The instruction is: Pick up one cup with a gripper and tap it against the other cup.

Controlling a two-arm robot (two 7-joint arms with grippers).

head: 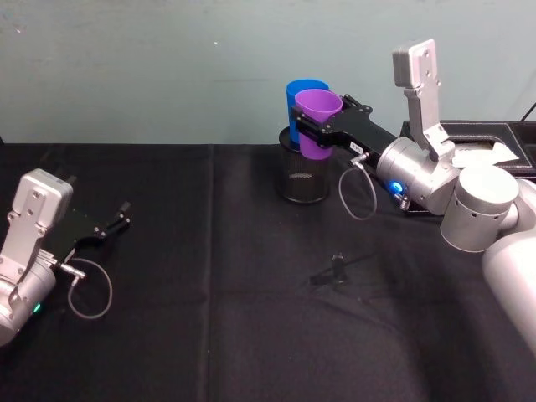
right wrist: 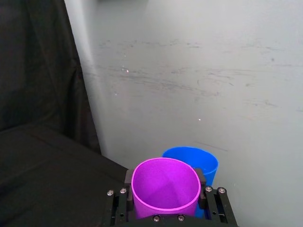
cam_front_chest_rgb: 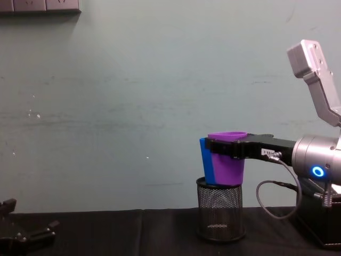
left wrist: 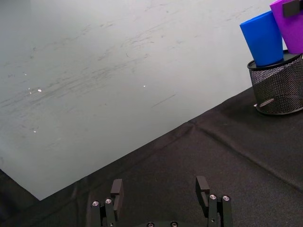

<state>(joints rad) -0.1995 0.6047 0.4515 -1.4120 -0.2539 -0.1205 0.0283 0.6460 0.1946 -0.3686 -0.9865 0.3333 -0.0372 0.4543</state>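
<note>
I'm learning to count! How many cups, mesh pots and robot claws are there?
Cups: 2, the purple cup and the blue cup
Mesh pots: 1, the black mesh pot
Claws: 2, the left claw and the right claw
Total: 5

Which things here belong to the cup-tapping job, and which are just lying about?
Job: purple cup, clamped in the right gripper; blue cup, standing on the mesh pen holder.
Lying about: left gripper, open, parked at the table left; small black item mid-table; black box at right.

Right end effector (head: 322, 124) raised, clamped on purple cup (head: 316, 149); left end effector (head: 120, 216) low, fingers apart.
</note>
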